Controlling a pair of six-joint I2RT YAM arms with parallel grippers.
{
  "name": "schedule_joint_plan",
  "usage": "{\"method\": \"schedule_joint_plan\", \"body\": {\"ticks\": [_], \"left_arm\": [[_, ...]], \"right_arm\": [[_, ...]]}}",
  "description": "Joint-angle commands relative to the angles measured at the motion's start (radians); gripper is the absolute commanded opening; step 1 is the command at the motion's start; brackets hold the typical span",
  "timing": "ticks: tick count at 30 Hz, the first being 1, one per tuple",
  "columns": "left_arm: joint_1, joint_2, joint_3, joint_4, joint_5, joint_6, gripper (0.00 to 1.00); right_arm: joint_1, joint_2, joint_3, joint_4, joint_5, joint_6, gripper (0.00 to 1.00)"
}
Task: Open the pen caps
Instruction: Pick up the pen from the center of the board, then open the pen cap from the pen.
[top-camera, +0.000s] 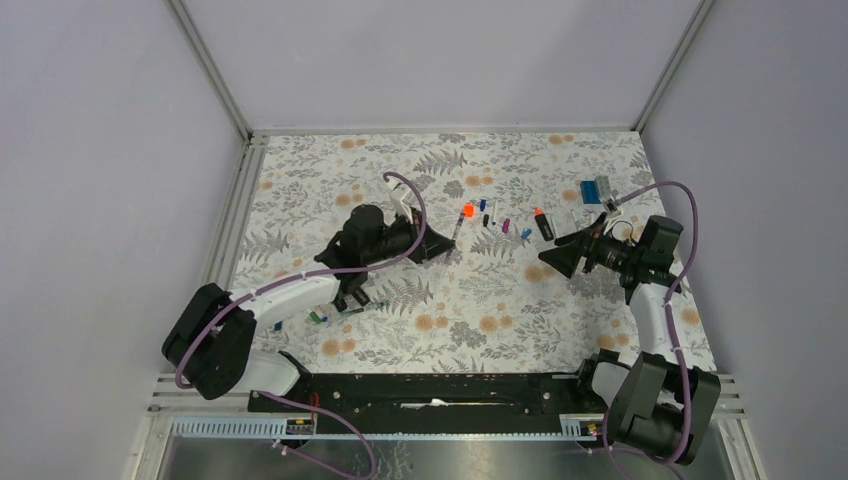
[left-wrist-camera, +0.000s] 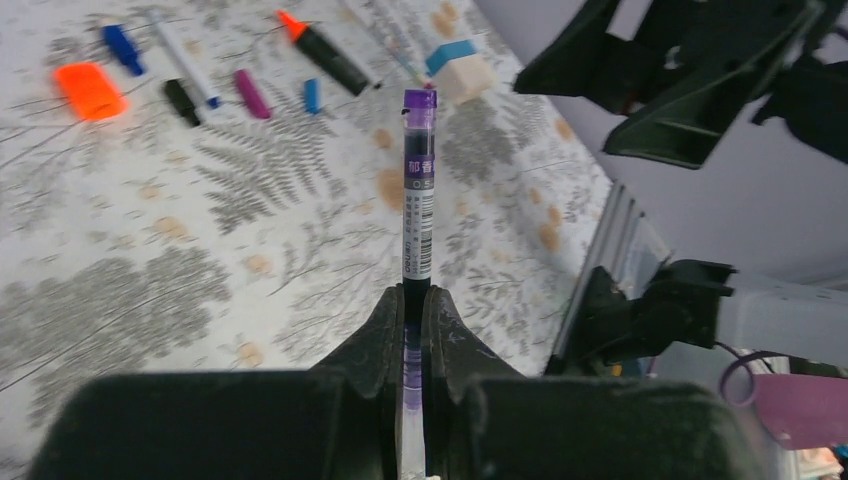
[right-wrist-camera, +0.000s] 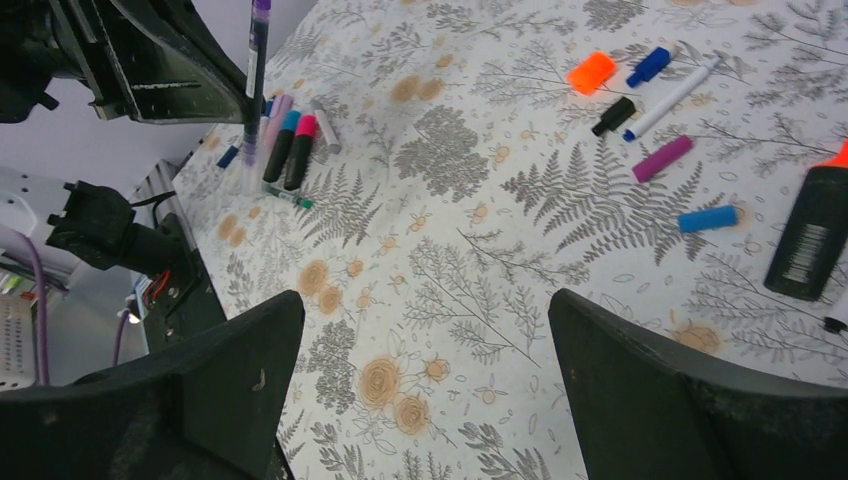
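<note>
The left gripper (left-wrist-camera: 414, 300) is pinched tight on the slim purple pen (left-wrist-camera: 418, 210), holding it above the floral table (left-wrist-camera: 120, 300) with its lilac tip (left-wrist-camera: 419, 99) aimed toward the back of the table, while the right gripper's fingers are spread wide. Loose pen caps, namely the orange cap (right-wrist-camera: 590, 72), blue cap (right-wrist-camera: 650, 66), black cap (right-wrist-camera: 613, 116) and pink cap (right-wrist-camera: 662, 158), lie grouped on the table between the two grippers.

lower end of purple pen (left-wrist-camera: 418, 215) sticking out past left gripper (left-wrist-camera: 415, 300) — its label unreadable, black highlighter (right-wrist-camera: 812, 235) tip cut by edge
</note>
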Motion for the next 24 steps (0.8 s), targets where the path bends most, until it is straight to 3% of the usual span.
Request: {"method": "schedule_joint_plan", "body": {"ticks": [1, 9, 24], "left_arm": [[-0.074, 0.016, -0.005, 0.214, -0.065, -0.092, 0.0], [-0.166, 0.065, 0.034, 0.253, -0.124, -0.11, 0.0], [-0.248, 0.094, 0.052, 0.283, -0.186, -0.096, 0.0]], "right_arm": [[0.04, -0.035, -0.028, 0.16, -0.077, 0.131, 1.0], [0.139, -0.046, -0.044, 0.23, -0.094, 0.201, 1.0], [0.179, -0.035, -0.06, 0.396, -0.093, 0.4, 1.0]]}}
